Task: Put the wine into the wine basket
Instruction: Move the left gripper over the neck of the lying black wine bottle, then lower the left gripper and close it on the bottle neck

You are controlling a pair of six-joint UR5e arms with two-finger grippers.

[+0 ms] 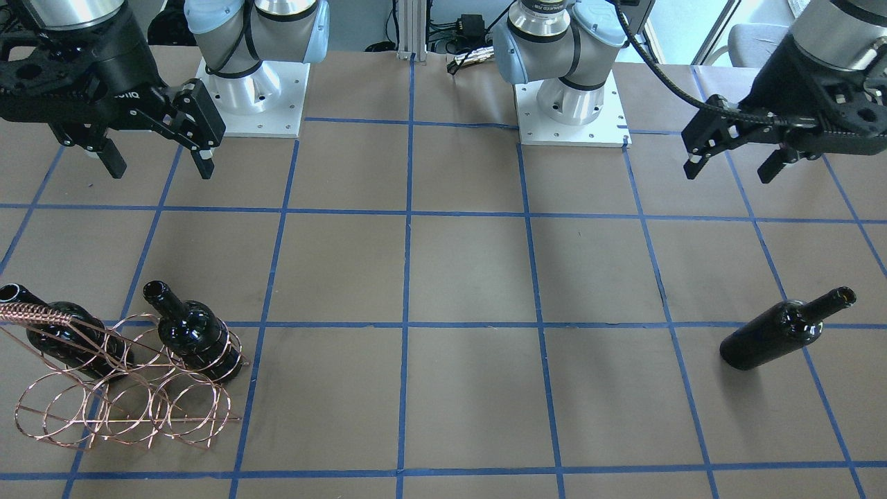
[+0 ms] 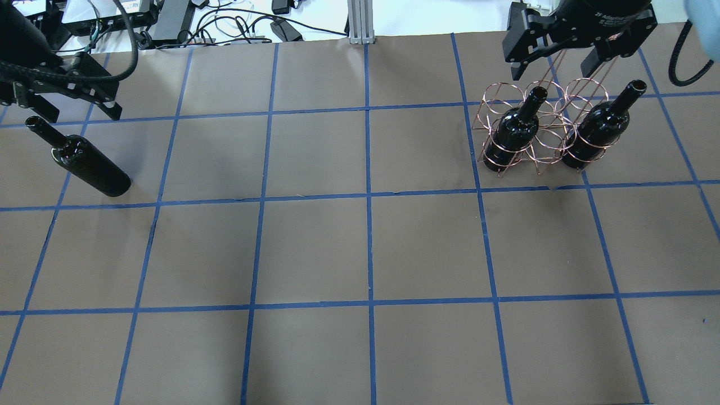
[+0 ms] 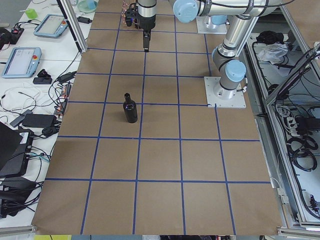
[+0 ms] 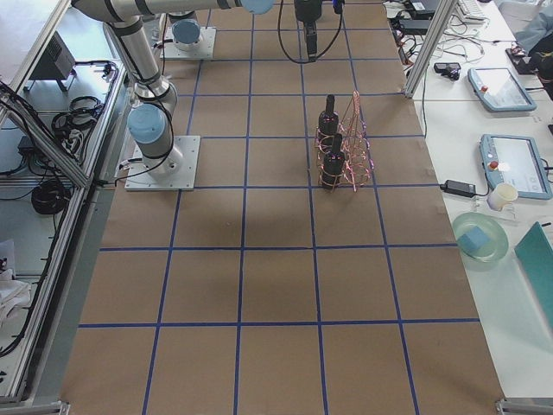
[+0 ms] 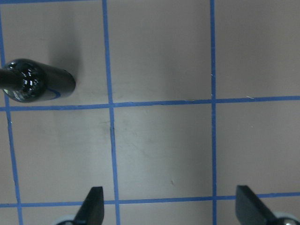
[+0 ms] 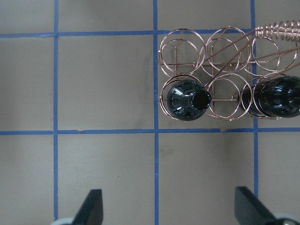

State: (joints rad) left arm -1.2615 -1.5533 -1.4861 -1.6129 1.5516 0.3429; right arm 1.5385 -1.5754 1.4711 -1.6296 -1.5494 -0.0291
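Observation:
One wine bottle (image 2: 84,166) stands upright on the table's left part, on the right in the front view (image 1: 783,333) and on the left in the left wrist view (image 5: 37,82). My left gripper (image 1: 731,170) hangs open and empty above the table near the bottle's neck end, apart from it. The copper wire wine basket (image 2: 534,132) stands at the far right, at the near left in the front view (image 1: 118,395). It holds two bottles (image 2: 514,129) (image 2: 599,126), necks tilted up. My right gripper (image 1: 159,166) is open and empty, high above the basket (image 6: 220,65).
Brown paper with a blue tape grid covers the table (image 2: 365,247). The two arm bases (image 1: 256,97) (image 1: 572,104) stand on white plates at the robot's side. Cables and an aluminium post (image 2: 357,22) lie beyond the far edge.

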